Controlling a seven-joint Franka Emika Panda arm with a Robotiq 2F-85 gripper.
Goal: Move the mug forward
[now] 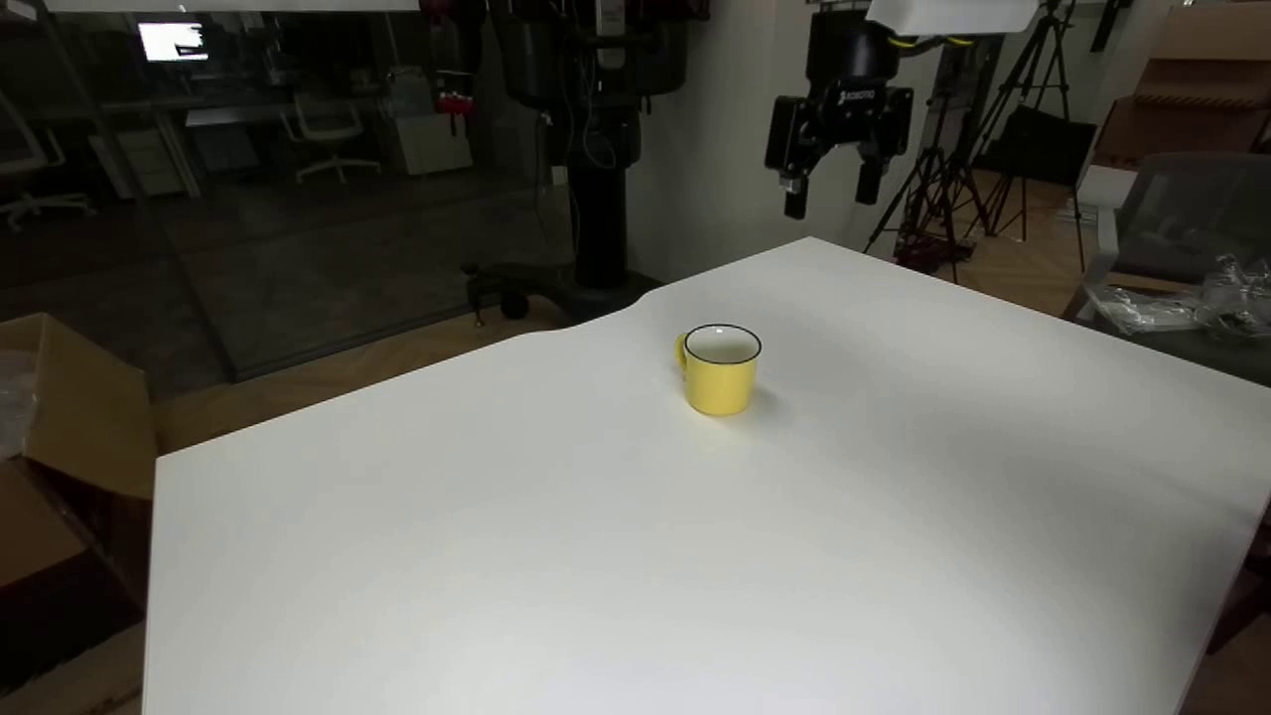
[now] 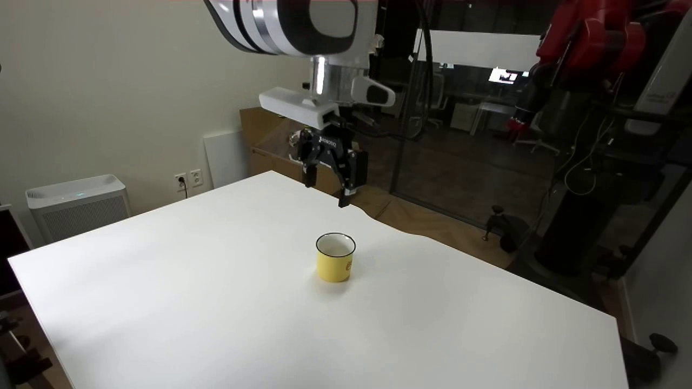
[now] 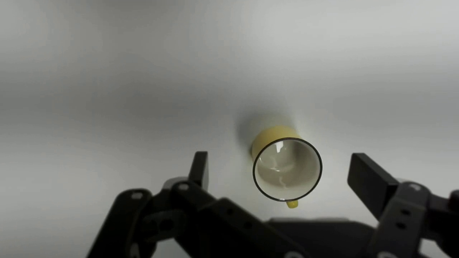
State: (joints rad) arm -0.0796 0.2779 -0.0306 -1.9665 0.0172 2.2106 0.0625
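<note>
On the white bench, in from its edges, the mug stands upright, squat and round. Its wall is a soft, light yellow, and in an exterior view a reddish mark shows on one side, too small to read. A thin black line runs round the rim. The inside is whitish and glossy; the wrist view looks down into it and catches bright glints there. The handle is yellow too, and from above just a stub of it peeks past the rim. A faint shadow lies against the base.

Higher up hangs the gripper, well apart from the mug in both exterior views. Its fingers are released and spread wide; in the wrist view the mug shows framed between them, untouched, closer to one than the other. They belong to a white arm. Past the bench's edges are a box, a grey chair with clear plastic on it, and a red arm.
</note>
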